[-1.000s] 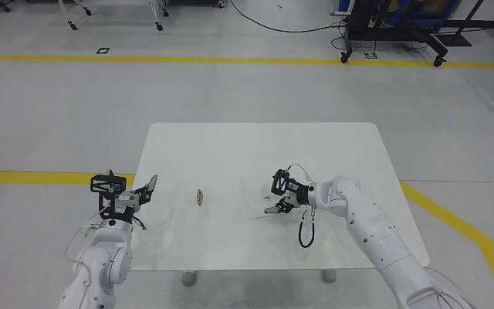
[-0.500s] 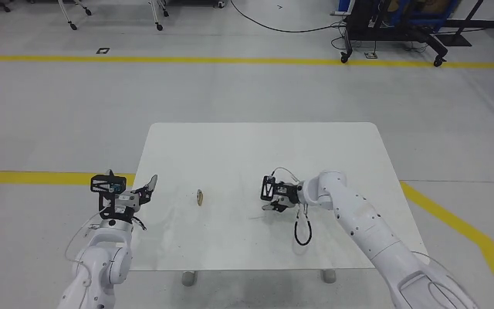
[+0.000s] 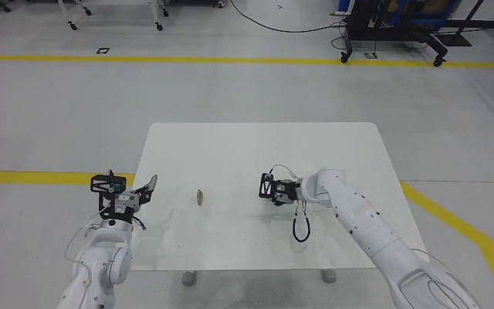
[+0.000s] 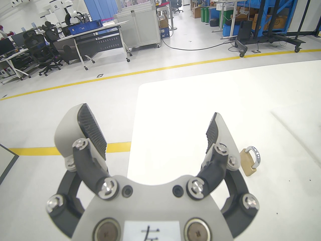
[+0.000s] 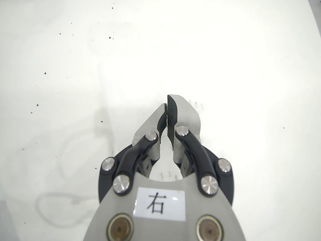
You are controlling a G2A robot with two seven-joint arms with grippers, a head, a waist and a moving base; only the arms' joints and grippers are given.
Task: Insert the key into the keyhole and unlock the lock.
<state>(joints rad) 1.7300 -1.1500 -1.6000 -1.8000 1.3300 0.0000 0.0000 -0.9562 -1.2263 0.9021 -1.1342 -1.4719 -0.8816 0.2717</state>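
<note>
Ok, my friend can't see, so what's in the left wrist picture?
The left gripper is wide open and holds nothing, at the edge of a white table. A small brass padlock with a silver shackle lies on the table close beside it. Behind is a pale floor with yellow lines.

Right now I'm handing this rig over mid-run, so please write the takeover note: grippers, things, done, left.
Left gripper: open, empty, at the table's left edge.
Right gripper: shut, over mid-table; whether the key sits between its pads, I cannot tell.
Padlock: lying on the table between the arms, nearer the left gripper, shackle apparently closed.
Done: nothing on the lock yet.
Left: steady the padlock, insert the key, turn it.
</note>
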